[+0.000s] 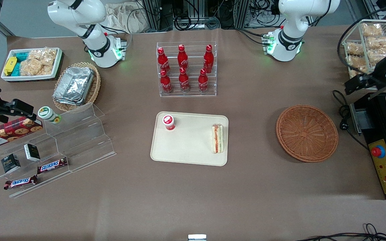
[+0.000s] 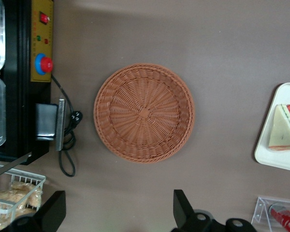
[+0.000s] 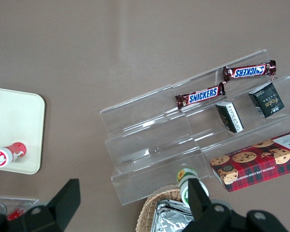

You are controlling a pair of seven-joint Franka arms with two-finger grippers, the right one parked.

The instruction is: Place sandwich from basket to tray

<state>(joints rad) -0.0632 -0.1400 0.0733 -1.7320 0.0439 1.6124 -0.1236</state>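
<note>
The sandwich [image 1: 217,138] lies on the cream tray [image 1: 189,150], at the tray's end nearest the basket, with its red and green filling edge showing. It also shows in the left wrist view [image 2: 284,134], on the tray [image 2: 275,158]. The round reddish-brown basket [image 1: 307,133] is empty and sits on the table toward the working arm's end; the left wrist view looks straight down on it [image 2: 144,112]. My left gripper [image 1: 354,85] hangs open and empty above the table, farther from the front camera than the basket, well apart from it [image 2: 117,205].
A red-capped bottle [image 1: 168,122] stands on the tray. A rack of cola bottles [image 1: 186,68] is farther from the front camera than the tray. A black control box [image 1: 385,160] and a wire snack rack [image 1: 370,43] are at the working arm's end. An acrylic step display [image 1: 79,134] is toward the parked arm's end.
</note>
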